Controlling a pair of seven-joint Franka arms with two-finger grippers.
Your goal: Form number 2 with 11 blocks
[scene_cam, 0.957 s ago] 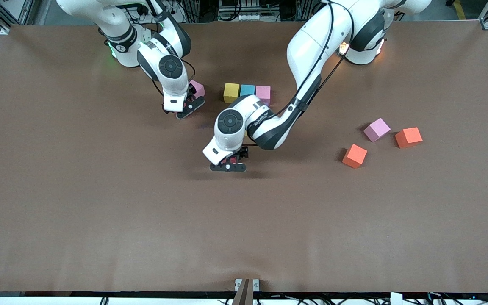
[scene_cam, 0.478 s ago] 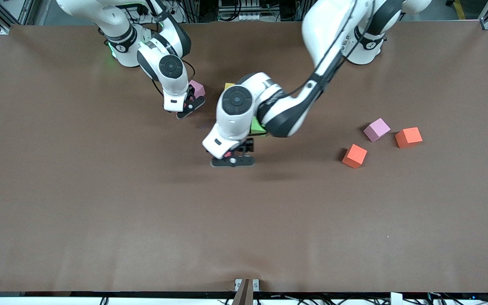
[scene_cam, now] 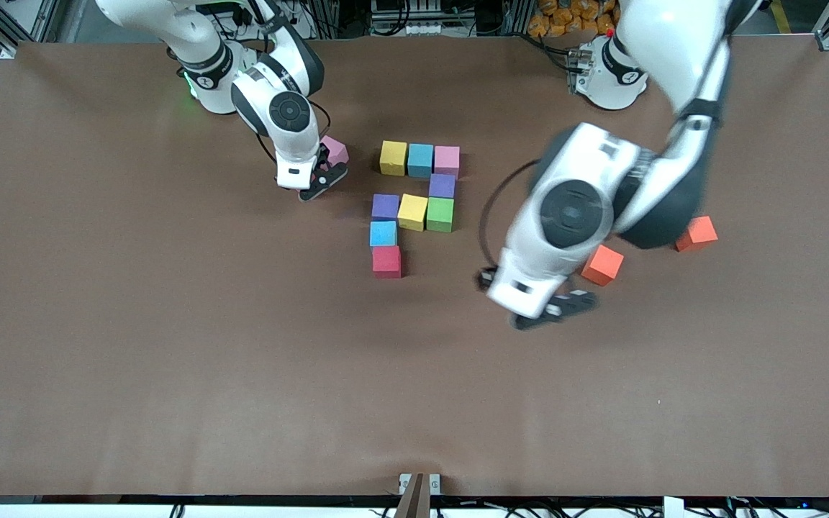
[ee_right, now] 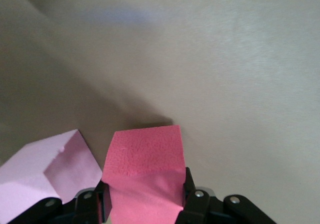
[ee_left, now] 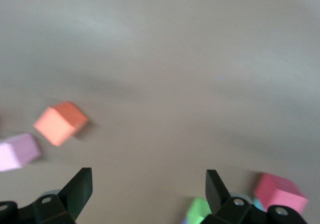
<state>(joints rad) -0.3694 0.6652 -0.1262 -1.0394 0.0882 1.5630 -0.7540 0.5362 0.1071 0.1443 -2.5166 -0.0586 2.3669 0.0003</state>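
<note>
Left gripper (scene_cam: pixel 555 311), jaws spread, has swung off nine-cube figure (scene_cam: pixel 414 211); right gripper (ee_right: pixel 145 194) newly clamps hot-pink block (ee_right: pixel 145 176).

A high front camera looks steeply down across the brown table (scene_cam: pixel 170 374), facing both arm bases along its top edge. The left wrist camera looks down from well above, sharing an orange block (scene_cam: pixel 602 264) (ee_left: pixel 60 122) with it. The right wrist camera sits close over a pink block (ee_right: pixel 145 176).
</note>
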